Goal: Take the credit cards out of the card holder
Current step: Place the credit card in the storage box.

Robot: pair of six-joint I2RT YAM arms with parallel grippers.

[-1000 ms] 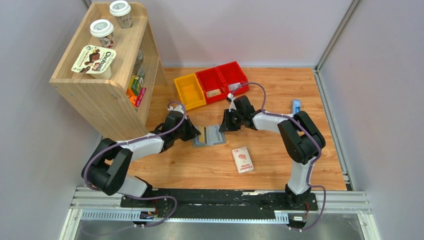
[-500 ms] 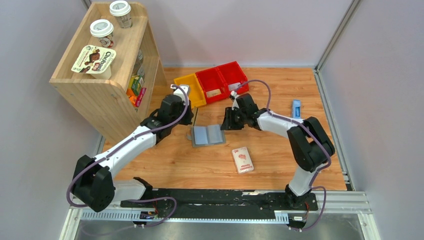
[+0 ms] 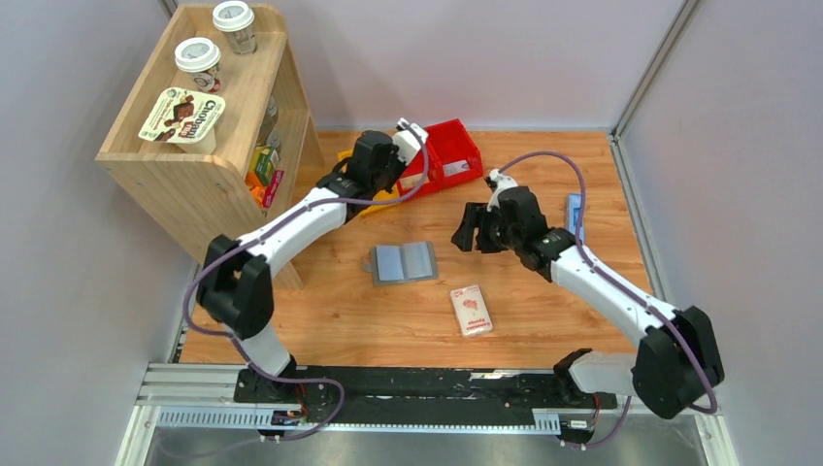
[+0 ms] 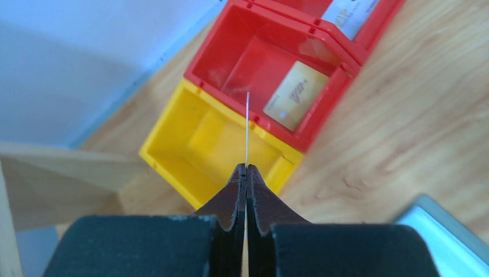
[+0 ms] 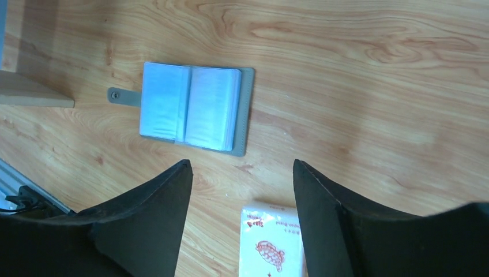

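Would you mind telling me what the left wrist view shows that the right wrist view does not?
Only the left wrist view: the left gripper shut on a thin card seen edge-on, the yellow bin, and the red bin holding a tan card. Only the right wrist view: the right gripper open, the card holder lying open, the white-and-pink packet. Both: the wooden table; a pale corner in the left view may be the card holder.
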